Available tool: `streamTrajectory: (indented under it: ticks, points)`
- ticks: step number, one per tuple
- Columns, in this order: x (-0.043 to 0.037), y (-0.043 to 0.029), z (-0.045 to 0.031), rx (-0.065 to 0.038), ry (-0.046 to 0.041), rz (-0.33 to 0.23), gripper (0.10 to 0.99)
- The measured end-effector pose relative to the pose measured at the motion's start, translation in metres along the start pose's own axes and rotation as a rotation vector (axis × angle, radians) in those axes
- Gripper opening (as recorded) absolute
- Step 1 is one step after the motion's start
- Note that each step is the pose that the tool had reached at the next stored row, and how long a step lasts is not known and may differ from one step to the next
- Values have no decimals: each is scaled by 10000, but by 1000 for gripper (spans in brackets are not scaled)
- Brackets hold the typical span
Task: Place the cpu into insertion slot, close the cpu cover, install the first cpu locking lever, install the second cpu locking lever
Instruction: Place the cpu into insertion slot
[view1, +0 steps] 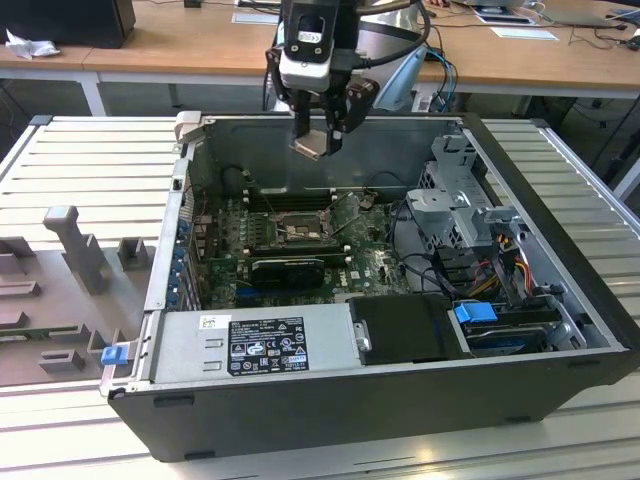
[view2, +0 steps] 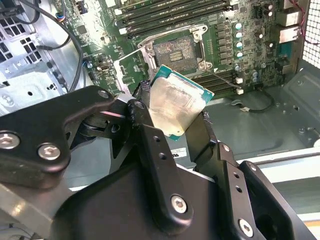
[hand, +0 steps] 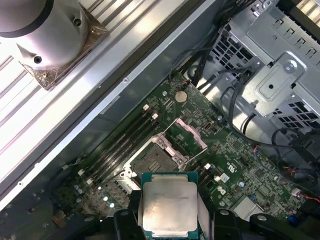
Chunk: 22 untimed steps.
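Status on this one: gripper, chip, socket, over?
Gripper shut on the chip, high over the open case. Socket empty, cover raised. Gripper and chip seen over the socket.

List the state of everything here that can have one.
cpu, gripped in the tool, above the motherboard, not seated.
tool, shut on the cpu.
insertion slot, empty and uncovered.
cpu cover, swung up, open.
computer case, side open.

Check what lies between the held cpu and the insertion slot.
Only open air, in the exterior view: the cpu hangs in the tool, well clear of the insertion slot.
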<state>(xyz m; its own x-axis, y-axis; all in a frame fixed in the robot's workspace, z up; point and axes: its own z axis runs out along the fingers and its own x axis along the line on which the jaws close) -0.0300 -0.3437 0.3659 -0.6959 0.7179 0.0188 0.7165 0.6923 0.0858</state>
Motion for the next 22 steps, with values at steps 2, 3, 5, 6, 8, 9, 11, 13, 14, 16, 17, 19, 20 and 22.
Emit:
streamTrajectory:
  ticks: [2,3,5,6,8,9,11,13,14,16,17,19,20,22]
  points:
    - [0,0,2,-4,-19,221,529]
    - [0,0,3,-6,-28,320,529]
    - [0,0,3,-8,-38,425,529]
    - [0,0,4,-9,-43,493,529]
    - [0,0,4,-11,-51,589,529]
    - [0,0,5,-12,-54,621,529]
    - [0,-1,6,-13,-59,682,529]
    - [0,-1,8,-14,-67,775,529]
    - [0,-1,9,-15,-71,823,529]
    - [0,-1,10,-18,-81,941,529]
    - [0,-1,11,-18,-85,979,529]
    - [0,-1,11,-19,-90,1041,529]
    - [0,-1,12,-19,-93,1068,529]
    - [0,-1,13,-21,-97,1120,529]
